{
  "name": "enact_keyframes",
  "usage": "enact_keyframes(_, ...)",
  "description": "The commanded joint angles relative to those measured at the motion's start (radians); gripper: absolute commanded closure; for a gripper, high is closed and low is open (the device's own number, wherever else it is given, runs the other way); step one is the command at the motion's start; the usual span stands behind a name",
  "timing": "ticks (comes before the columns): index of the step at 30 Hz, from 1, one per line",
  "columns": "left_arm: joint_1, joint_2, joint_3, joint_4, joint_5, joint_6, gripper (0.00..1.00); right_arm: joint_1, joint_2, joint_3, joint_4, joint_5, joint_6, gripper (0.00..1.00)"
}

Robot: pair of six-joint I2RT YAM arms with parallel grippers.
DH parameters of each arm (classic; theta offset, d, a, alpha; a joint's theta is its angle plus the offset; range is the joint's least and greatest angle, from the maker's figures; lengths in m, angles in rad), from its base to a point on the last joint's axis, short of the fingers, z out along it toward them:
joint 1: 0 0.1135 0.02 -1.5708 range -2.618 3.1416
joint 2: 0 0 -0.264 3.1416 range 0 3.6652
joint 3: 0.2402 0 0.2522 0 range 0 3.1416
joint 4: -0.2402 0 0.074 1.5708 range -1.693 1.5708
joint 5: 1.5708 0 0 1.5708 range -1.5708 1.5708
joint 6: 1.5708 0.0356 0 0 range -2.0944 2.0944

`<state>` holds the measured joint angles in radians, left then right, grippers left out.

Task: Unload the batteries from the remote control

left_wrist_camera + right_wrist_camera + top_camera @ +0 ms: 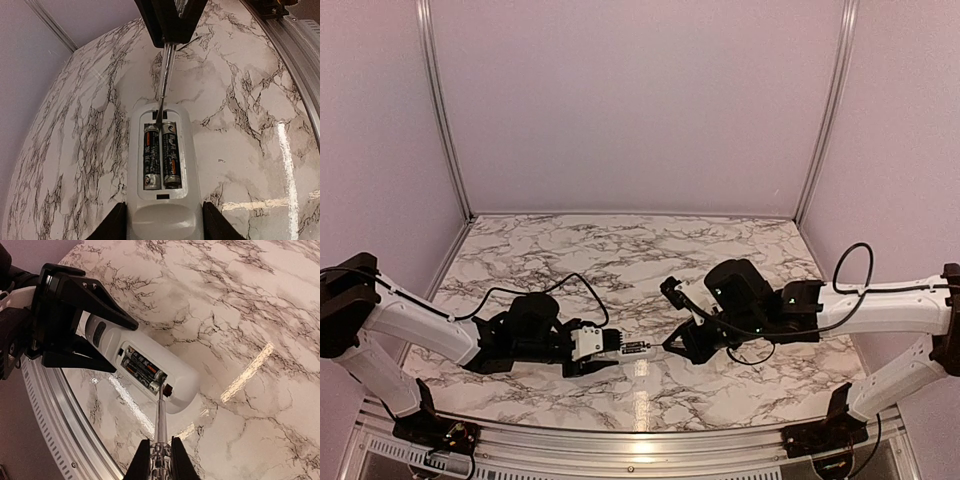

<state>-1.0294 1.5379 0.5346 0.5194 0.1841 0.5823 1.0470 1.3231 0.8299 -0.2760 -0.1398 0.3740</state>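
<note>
The white remote control [165,220] lies with its open compartment up, and the two dark batteries [161,156] sit side by side in it. My left gripper [165,229] is shut on the remote's near end, one finger on each side. My right gripper [161,460] is shut on a thin grey stick [160,422]. The stick's tip rests at the batteries' [142,370] end inside the remote [180,377]. In the top view the left gripper [610,352] and right gripper [678,345] face each other across the remote [635,348].
The marble table [620,250] has pale walls on three sides. A metal rail [620,445] runs along its near edge, in front of the remote. Black cables [560,285] loop over both arms.
</note>
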Motion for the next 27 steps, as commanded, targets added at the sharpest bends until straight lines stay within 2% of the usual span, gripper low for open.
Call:
enact_keyframes(1,-0.008,-0.037,-0.004,0.064,0.067,-0.011,1.00,-0.002,-0.018,-0.007,0.085,-0.023,0.018,1.00)
enact_keyframes(14,-0.008,-0.086,-0.031,0.078,0.109,-0.020,1.00,-0.002,-0.014,-0.006,0.072,-0.020,0.023,1.00)
enact_keyframes(27,-0.008,-0.153,-0.065,0.114,0.186,-0.052,1.00,-0.002,-0.099,-0.085,0.182,-0.053,0.038,1.00)
